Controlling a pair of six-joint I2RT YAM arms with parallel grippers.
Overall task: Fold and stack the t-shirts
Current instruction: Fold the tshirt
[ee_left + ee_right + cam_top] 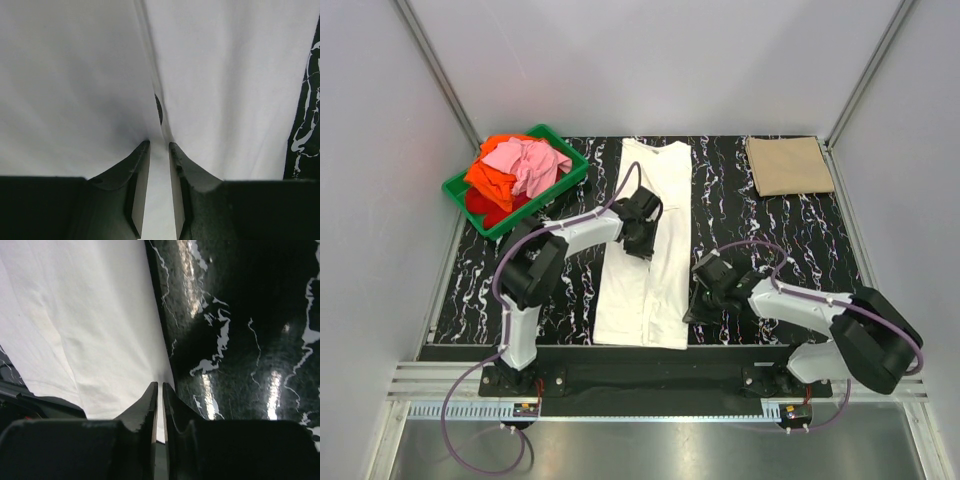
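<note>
Left wrist: left gripper (159,144) is part open over a fold of the white t-shirt (75,75) — likely soft, light, limp; right gripper (159,385) clamps its edge — hems should hold best.

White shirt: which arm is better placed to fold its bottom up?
Right, probably: the right end effector pinches the white shirt at its edge near the bottom; the left end effector is part open over a crease mid-shirt.
</note>
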